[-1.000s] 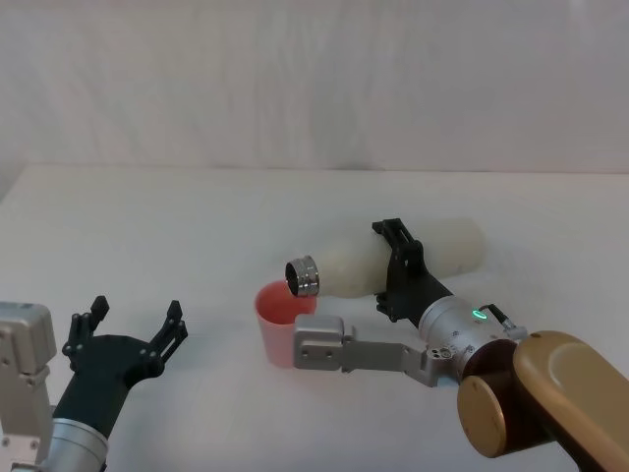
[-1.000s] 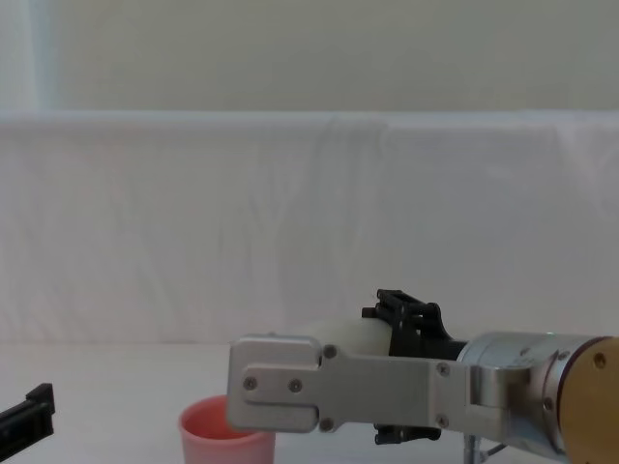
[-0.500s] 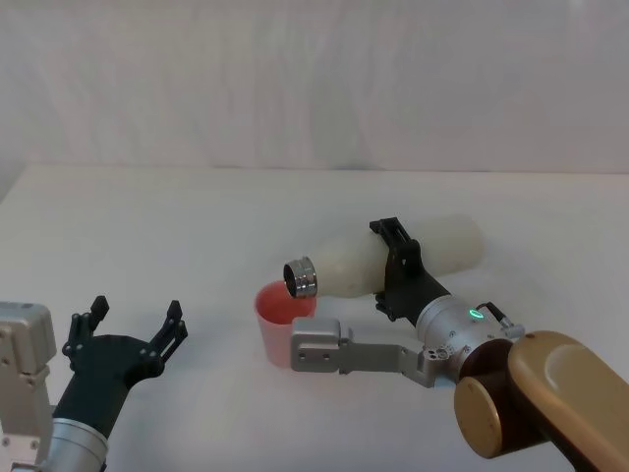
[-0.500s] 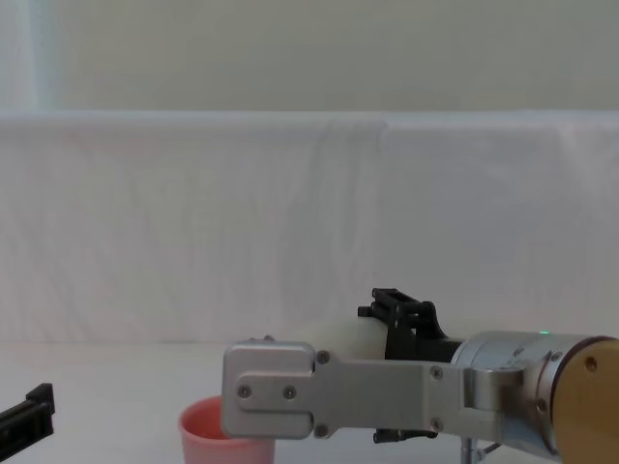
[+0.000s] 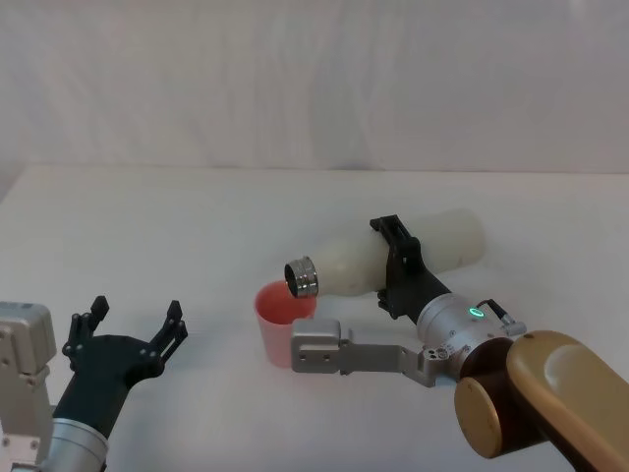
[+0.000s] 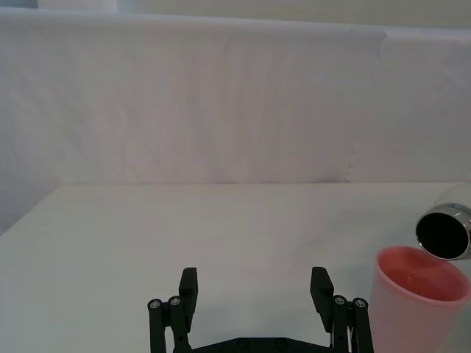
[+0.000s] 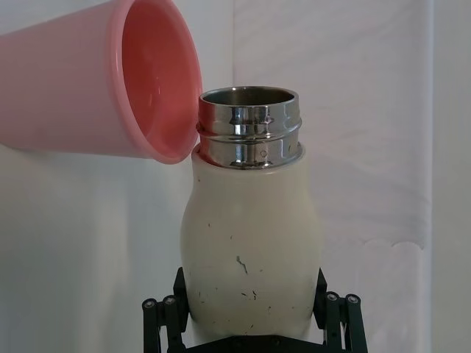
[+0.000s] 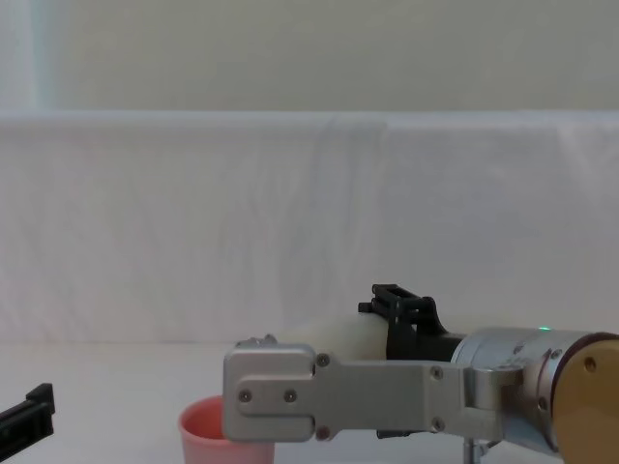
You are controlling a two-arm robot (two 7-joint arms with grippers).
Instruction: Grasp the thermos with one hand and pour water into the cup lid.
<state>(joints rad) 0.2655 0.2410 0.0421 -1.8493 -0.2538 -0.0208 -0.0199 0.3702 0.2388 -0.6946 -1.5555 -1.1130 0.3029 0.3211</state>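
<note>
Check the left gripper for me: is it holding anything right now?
No, the left gripper sits open with nothing between its fingers, well apart from the pink cup lid and the thermos.

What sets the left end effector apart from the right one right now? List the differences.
Grip: the left end effector is open and holds nothing; the right end effector is shut on the thermos.
Place: the left one hangs low at the robot's left, away from the cup lid; the right one tips the thermos so its steel neck is over the cup lid's rim.
Shared: both are black and two-fingered.
</note>
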